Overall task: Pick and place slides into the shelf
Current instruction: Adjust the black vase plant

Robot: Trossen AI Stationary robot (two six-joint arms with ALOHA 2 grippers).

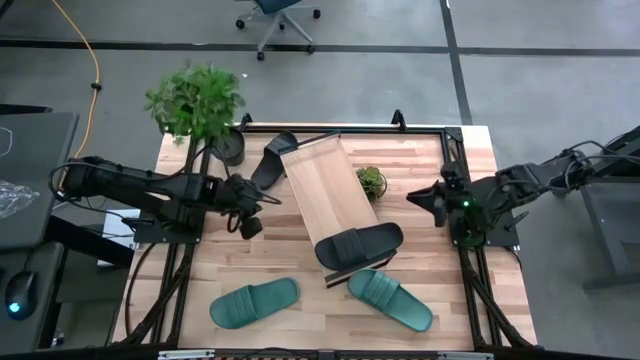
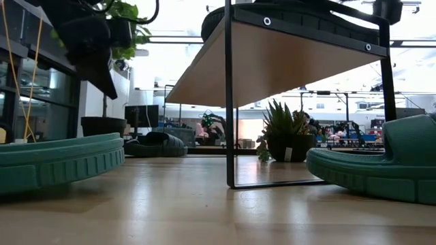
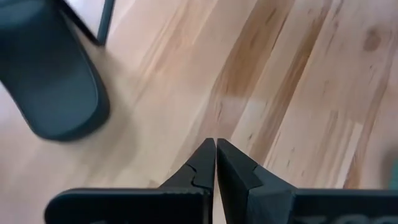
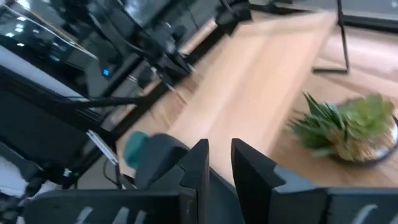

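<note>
One black slide (image 1: 359, 246) sits on the shelf's (image 1: 328, 190) near end, the teal pair (image 1: 254, 302) waits by the table's front edge; left gripper (image 1: 247, 222), fingers pressed together and empty, likely must open for the far-edge black slide (image 1: 272, 160); right gripper (image 1: 432, 197) narrowly parted, moving.

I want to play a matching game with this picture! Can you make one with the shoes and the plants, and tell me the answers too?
Things:
1. black slide
2. other black slide
3. small spiky plant
4. two teal slides

Places:
A. on the table's front part
B. beside the shelf's right edge
C. on the shelf's near end
D. by the shelf's far left corner

Pairs: 1-C, 2-D, 3-B, 4-A
</note>
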